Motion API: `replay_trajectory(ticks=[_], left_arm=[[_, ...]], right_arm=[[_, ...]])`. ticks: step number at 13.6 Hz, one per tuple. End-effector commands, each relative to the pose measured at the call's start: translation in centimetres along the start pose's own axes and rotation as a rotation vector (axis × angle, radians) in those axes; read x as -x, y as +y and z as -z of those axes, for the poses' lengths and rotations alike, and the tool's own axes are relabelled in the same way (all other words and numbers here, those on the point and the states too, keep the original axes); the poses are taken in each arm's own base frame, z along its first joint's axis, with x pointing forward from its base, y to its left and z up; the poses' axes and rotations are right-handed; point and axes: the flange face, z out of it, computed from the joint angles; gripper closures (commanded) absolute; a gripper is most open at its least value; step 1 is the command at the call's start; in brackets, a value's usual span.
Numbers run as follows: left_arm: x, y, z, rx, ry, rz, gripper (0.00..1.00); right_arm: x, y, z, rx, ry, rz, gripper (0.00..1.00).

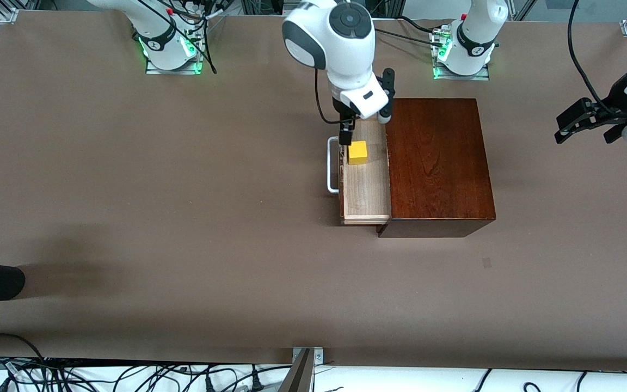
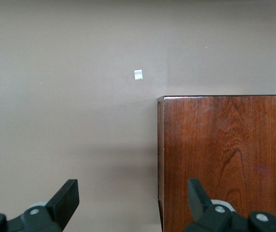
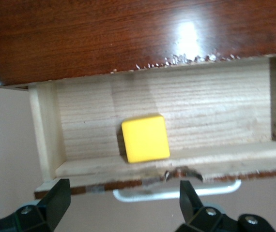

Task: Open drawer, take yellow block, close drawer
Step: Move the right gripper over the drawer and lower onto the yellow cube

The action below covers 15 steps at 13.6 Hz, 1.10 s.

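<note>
Single drawer (image 1: 366,185) of the glossy reddish-brown wooden box (image 1: 437,158) stood pulled out toward the right arm's end of the table, its pale light-wood floor exposed and its white U-shaped bar handle (image 1: 332,165) leading. Small bright yellow cube (image 1: 357,152) sat on that floor (against the drawer's front wall). Right gripper (image 3: 121,205) hung over the drawer above the cube, fingers spread, grasping nothing. Left gripper (image 2: 133,198) waited past the box at the left arm's end, also spread and empty.

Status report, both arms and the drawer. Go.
Right pincer open, over the pulled-out pale-wood drawer of the dark reddish-brown wooden box. Small yellow cube in drawer, not gripped. Left pincer open, waiting past the box. Nothing blocking.
</note>
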Motion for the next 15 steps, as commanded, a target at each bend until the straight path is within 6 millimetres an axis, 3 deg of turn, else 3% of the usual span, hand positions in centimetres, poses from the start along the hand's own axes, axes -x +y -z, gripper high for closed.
replay_trajectory(ticks=[1,7,10,15], left_arm=[[0.8,-0.3,0.7,0.015,-0.005,-0.018,0.0],[1.0,0.3,1.1,0.013,-0.012,-0.027,0.0],[1.0,0.4,0.9,0.01,-0.015,-0.03,0.0],[0.9,0.5,0.8,0.01,-0.018,-0.031,0.0]], right_arm=[[-2.0,-1.1,-1.8,0.072,-0.015,0.115,0.0],[-2.8,-1.2,-5.5,0.118,-0.021,0.173,0.0],[-2.8,-1.1,-5.6,0.122,-0.018,0.173,0.0],[-2.8,-0.9,-7.9,0.124,-0.023,0.174,0.0]])
